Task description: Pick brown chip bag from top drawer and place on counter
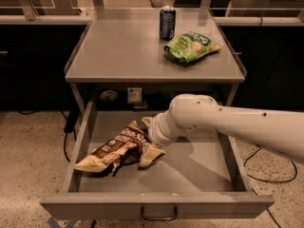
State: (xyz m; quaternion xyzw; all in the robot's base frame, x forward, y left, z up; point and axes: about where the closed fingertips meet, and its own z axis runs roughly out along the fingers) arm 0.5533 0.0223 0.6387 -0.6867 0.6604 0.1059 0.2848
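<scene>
Camera view shows the crinkled brown chip bag [116,148] lying inside the shallow grey metal top drawer [199,172], at its left side. At the bag's right end is the gripper [144,142], its pale tan fingers [152,155] spread wide, one on each side. The flat grey counter [123,51] carries a dark can [167,23] and a green chip bag [190,45].

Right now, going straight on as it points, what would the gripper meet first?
Probably the crinkled dark-brown chip bag, lying just ahead of the gripper in the grey metal top drawer.
</scene>
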